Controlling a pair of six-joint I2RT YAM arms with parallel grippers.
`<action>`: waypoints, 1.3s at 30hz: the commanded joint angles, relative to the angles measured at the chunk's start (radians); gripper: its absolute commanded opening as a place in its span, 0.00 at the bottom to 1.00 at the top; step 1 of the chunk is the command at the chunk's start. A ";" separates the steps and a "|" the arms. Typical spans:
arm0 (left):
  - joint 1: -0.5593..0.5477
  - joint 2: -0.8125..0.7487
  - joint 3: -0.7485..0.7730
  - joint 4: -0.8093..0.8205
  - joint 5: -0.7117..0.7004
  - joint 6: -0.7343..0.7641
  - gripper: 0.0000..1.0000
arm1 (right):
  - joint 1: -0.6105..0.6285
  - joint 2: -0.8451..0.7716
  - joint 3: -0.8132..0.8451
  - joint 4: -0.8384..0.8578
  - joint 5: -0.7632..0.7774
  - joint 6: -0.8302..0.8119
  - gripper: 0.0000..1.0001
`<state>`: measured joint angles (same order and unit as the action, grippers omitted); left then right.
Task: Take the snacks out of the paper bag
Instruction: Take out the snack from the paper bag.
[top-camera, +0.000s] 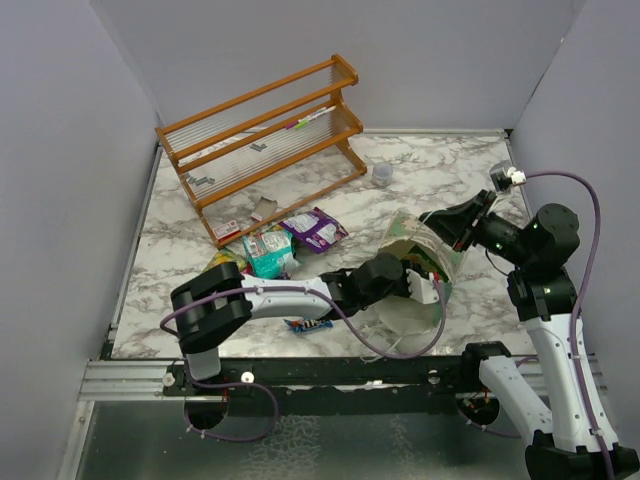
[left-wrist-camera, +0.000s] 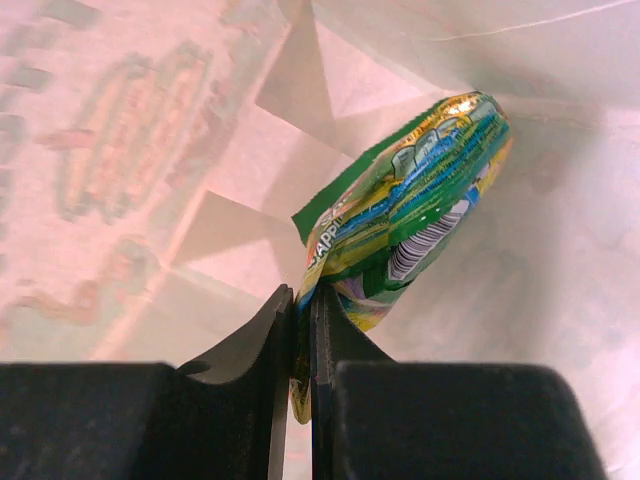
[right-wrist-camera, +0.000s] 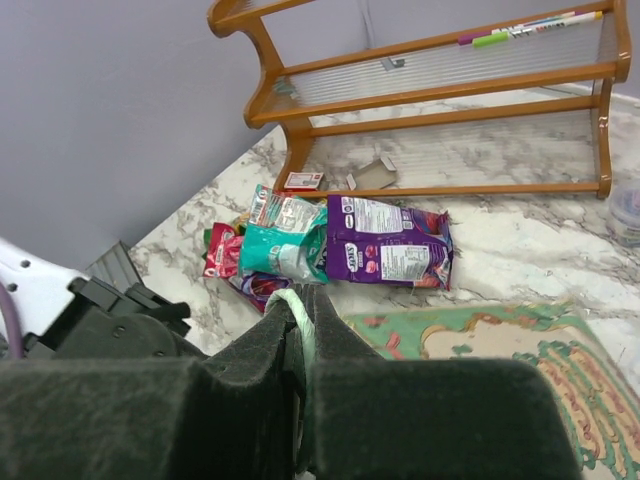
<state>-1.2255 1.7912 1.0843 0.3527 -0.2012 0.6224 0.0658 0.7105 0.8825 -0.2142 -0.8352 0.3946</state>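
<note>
Left wrist: left gripper (left-wrist-camera: 303, 335) pinches packet (left-wrist-camera: 420, 190) edge inside bag (left-wrist-camera: 560, 250); packet extends ahead, up-right. Right gripper (right-wrist-camera: 300, 305) clamps bag handle.

From above, paper bag (top-camera: 402, 318) hides left hand (left-wrist-camera: 303, 305) tips; green-yellow packet (left-wrist-camera: 410, 215) lower edge hidden in grip

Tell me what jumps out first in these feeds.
The left claw, deep inside the paper bag, pinches a glossy green-yellow packet. The right claw grips the bag's handle, and a purple packet and a teal packet lie together before the wooden rack.
</note>
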 joint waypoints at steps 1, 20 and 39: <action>-0.014 -0.084 -0.025 0.026 0.070 -0.036 0.00 | 0.003 -0.011 0.043 0.008 0.039 -0.010 0.02; -0.078 -0.489 -0.101 0.011 0.136 -0.146 0.00 | 0.002 0.010 0.047 -0.049 0.261 -0.014 0.02; -0.079 -0.984 -0.139 -0.128 -0.292 -0.345 0.00 | 0.002 0.019 0.043 -0.042 0.315 -0.025 0.02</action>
<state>-1.2995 0.8932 0.9604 0.1932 -0.3038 0.3500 0.0658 0.7284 0.9138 -0.2691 -0.5423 0.3691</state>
